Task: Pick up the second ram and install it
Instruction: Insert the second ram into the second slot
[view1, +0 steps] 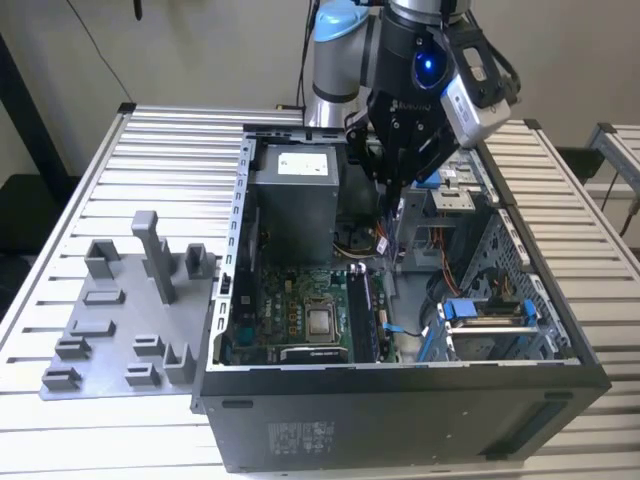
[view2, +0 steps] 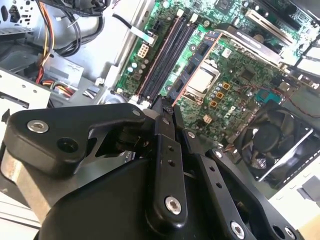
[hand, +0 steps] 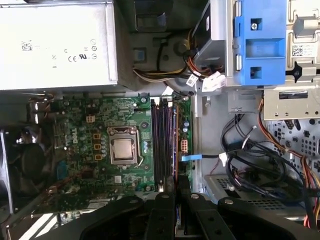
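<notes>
My gripper (view1: 398, 178) hangs above the open computer case (view1: 400, 390), over the motherboard (hand: 75, 150). In both wrist views its black fingers (view2: 167, 112) stand close together. A thin dark strip shows edge-on between them, which I take for the second ram (hand: 176, 200). The black memory slots (hand: 164, 145) run in a row beside the processor socket (hand: 122, 150), just beyond the fingertips (hand: 170, 192). In the second wrist view the same slots (view2: 167, 57) lie just past the fingers. Whether a stick sits in one of the slots I cannot tell.
A light-grey holder plate (view1: 120, 330) with upright blocks lies on the slatted table at the exterior view's left. Inside the case are the power supply (hand: 55, 45), a blue drive bracket (hand: 260, 45), bundles of cables (hand: 260, 160) and a fan (view2: 272, 142).
</notes>
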